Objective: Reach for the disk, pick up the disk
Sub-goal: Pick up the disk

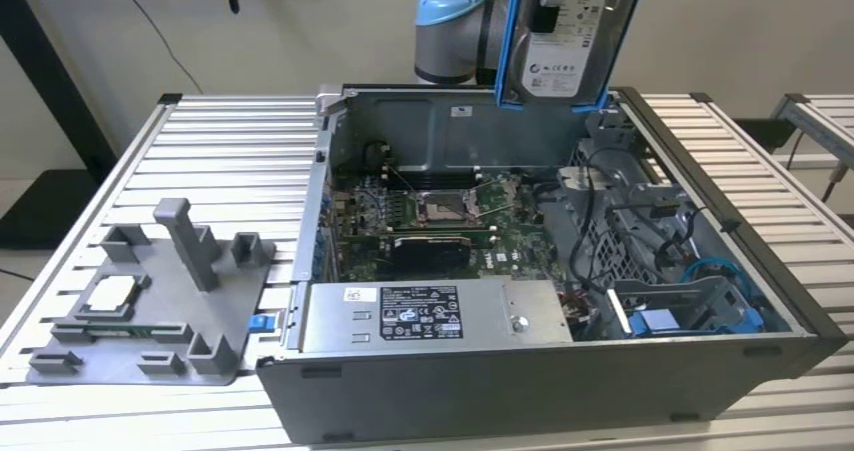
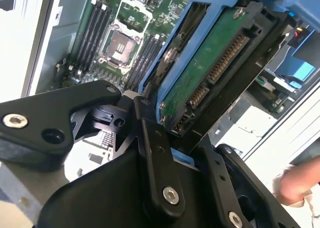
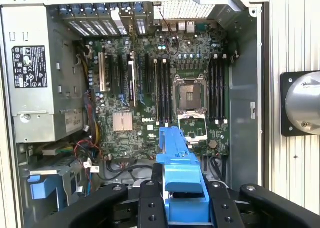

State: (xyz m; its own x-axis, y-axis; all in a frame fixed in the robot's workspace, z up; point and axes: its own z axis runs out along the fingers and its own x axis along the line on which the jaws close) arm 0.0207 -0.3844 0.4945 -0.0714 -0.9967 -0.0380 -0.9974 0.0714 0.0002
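Note:
The disk (image 1: pixel 571 43), a silver-grey drive with a white label and blue rails, hangs upright in the air above the far wall of the open computer case (image 1: pixel 534 376). In the second wrist view, my gripper (image 2: pixel 182 158) is shut on the disk (image 2: pixel 210 73), whose green circuit board and connector face the camera. Its black fingers (image 2: pixel 150 153) clamp the disk's flat faces. In the first wrist view the disk's blue rail (image 3: pixel 177 160) sticks out from my gripper (image 3: pixel 185 200), high over the motherboard (image 3: pixel 165 88).
The case holds a grey power supply (image 1: pixel 427 311), cables and a blue bay (image 1: pixel 681 319). A grey fixture plate (image 1: pixel 147 311) with a small silver chip (image 1: pixel 110 293) lies on the slatted table at the exterior view's left. A person's hand (image 2: pixel 299 184) is nearby.

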